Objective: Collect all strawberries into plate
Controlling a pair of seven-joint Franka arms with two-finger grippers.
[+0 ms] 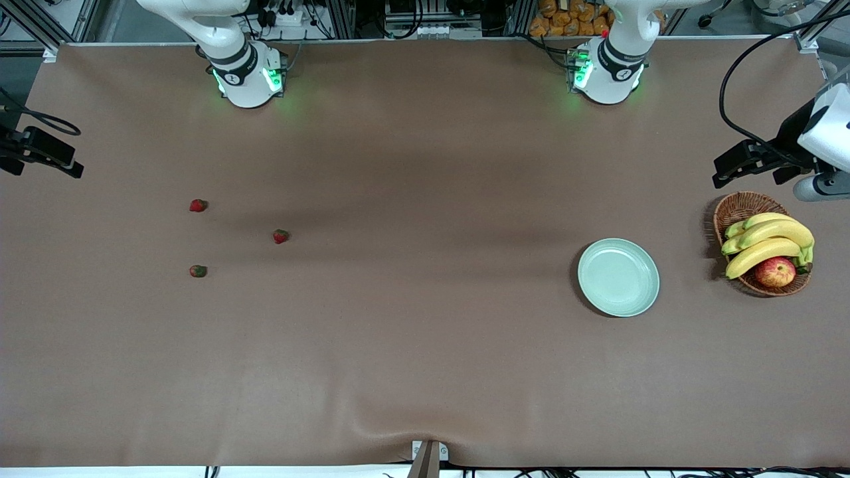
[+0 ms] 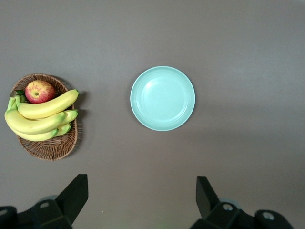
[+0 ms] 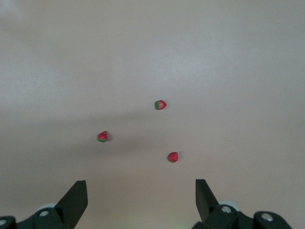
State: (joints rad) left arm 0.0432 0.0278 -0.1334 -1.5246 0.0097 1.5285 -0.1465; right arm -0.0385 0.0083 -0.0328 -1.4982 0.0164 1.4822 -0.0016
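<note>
Three small red strawberries lie loose on the brown table toward the right arm's end: one (image 1: 198, 205) (image 3: 173, 157) farthest from the front camera, one (image 1: 281, 236) (image 3: 102, 137) closer to the table's middle, one (image 1: 198, 270) (image 3: 160, 104) nearest the front camera. The pale mint-green plate (image 1: 618, 277) (image 2: 162, 98) sits empty toward the left arm's end. My right gripper (image 3: 141, 193) hangs open high over the table, short of the strawberries. High up too, my left gripper (image 2: 141, 191) is open, with the plate in its view. Both hands show in the front view.
A brown wicker basket (image 1: 732, 207) (image 2: 52, 148) with bananas (image 1: 770, 242) and a red-yellow apple (image 1: 775, 271) stands beside the plate, at the left arm's end. My black grippers (image 1: 40, 153) (image 1: 750, 159) jut in at both table ends.
</note>
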